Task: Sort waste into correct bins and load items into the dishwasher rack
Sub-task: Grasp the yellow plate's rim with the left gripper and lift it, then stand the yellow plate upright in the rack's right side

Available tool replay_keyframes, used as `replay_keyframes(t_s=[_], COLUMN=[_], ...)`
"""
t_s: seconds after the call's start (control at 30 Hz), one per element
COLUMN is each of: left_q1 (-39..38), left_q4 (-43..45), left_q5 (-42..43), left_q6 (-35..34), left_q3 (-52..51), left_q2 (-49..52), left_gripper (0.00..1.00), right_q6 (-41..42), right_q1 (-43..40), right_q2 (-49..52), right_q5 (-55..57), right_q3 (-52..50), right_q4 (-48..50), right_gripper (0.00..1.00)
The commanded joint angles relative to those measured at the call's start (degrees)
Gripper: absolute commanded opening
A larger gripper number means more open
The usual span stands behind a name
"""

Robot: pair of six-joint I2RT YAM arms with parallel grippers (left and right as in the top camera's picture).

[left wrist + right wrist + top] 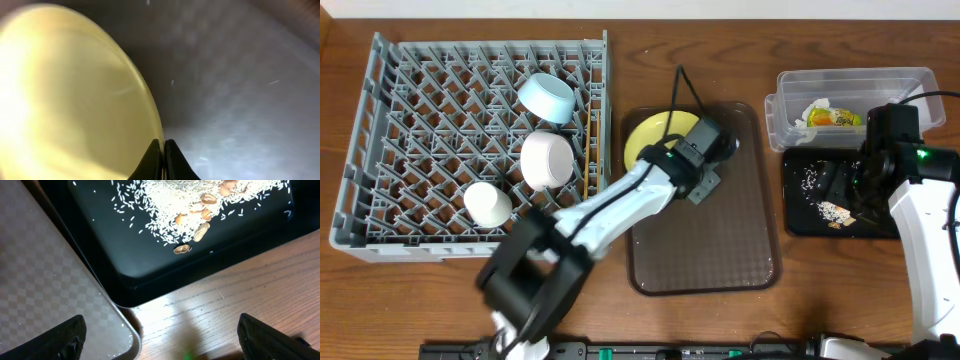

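The left pincer point(163, 156) is clenched on the rim of the yellow plate point(648, 135), at the upper left of the brown tray point(720, 240) in mid-frame, just right of the grey rack point(410, 245). Farther right, the right pincer point(165, 340) hangs released by a corner of the black tray point(100, 245); rice crumbs point(170, 205) and peanut bits point(201, 231) lie inside.
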Motion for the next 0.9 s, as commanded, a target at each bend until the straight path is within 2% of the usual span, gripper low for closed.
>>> replay_keyframes(t_s=[0.0, 0.13, 0.27, 0.4, 0.53, 0.63, 0.73, 0.87], left_q1=[-0.04, 1.84, 7.17, 15.43, 24.90, 31.63, 36.63, 41.53], left_q4=[-0.61, -2.16, -3.87, -3.98, -4.02, -3.98, -4.02, -4.02], left_q5=[0.00, -0.02, 0.87, 17.22, 32.74, 44.85, 52.37, 57.29], left_q6=[-1.86, -5.14, -15.13, -16.87, -21.92, -22.47, -23.45, -25.20], left_q3=[0.17, 0.17, 0.17, 0.17, 0.15, 0.15, 0.13, 0.04], left_q2=[-8.35, -15.43, -21.40, -23.98, -23.21, -21.68, -19.98, -17.55], left_gripper=[0.06, 0.06, 0.06, 0.06, 0.06, 0.06, 0.06, 0.06], right_q6=[-1.14, -1.14, -1.11, -1.11, -1.09, -1.09, -1.09, -1.09], right_q1=[-0.61, -0.61, -0.59, -0.59, -0.59, -0.59, -0.59, -0.59], right_q2=[-0.42, -0.42, -0.42, -0.42, -0.42, -0.42, -0.42, -0.42], right_q5=[0.39, 0.39, 0.39, 0.37, 0.37, 0.37, 0.37, 0.37], right_q3=[0.22, 0.22, 0.22, 0.22, 0.22, 0.22, 0.22, 0.22], right_q4=[-0.02, -0.02, 0.04, 0.02, 0.02, 0.02, 0.02, 0.04], right_gripper=[0.94, 0.94, 0.95, 0.94, 0.94, 0.94, 0.94, 0.94])
